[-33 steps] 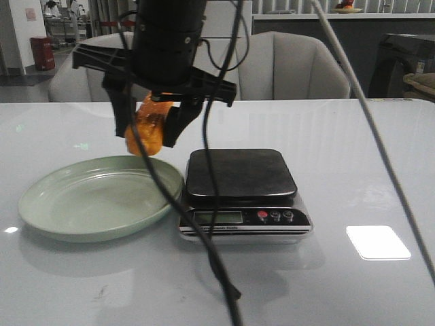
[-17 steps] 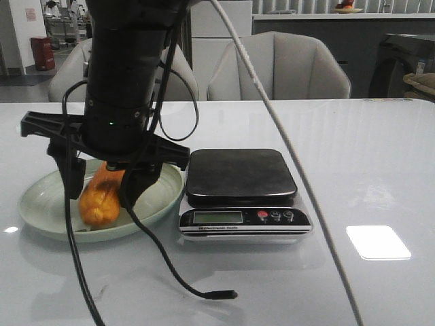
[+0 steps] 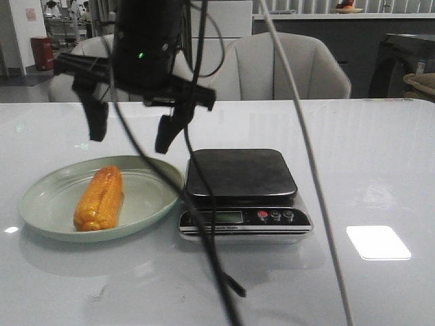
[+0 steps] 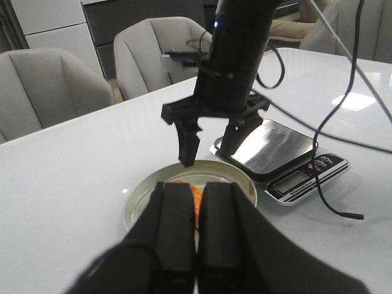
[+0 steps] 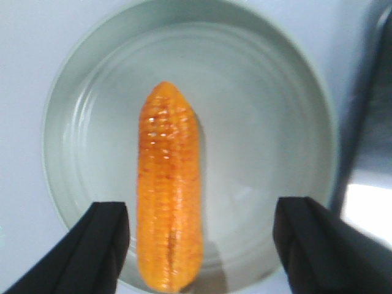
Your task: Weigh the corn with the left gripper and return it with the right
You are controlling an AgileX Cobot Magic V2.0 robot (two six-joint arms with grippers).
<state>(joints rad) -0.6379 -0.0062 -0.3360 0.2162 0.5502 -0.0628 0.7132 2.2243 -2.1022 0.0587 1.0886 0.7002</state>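
Observation:
The orange-yellow corn [image 3: 99, 198] lies lengthwise on the pale green plate [image 3: 41, 197] to the left of the scale. My right gripper [image 3: 131, 129] hangs open and empty above the plate, clear of the corn. In the right wrist view the corn [image 5: 169, 214] lies on the plate [image 5: 275, 122] between the spread fingers [image 5: 104, 245]. My left gripper [image 4: 197, 185] is shut and empty, back from the plate [image 4: 144, 190]. A sliver of corn [image 4: 197, 199] shows between its fingers. The right gripper [image 4: 211, 147] also shows in the left wrist view.
A black-topped digital kitchen scale [image 3: 241, 173] stands just right of the plate, nothing on it; it also shows in the left wrist view [image 4: 278, 147]. Black cables [image 3: 217, 272] hang across the front of the table. Chairs stand behind the white table.
My right gripper carried the corn from beside the scale down onto the plate, let go of it, and has risen open. The corn now rests on the plate.

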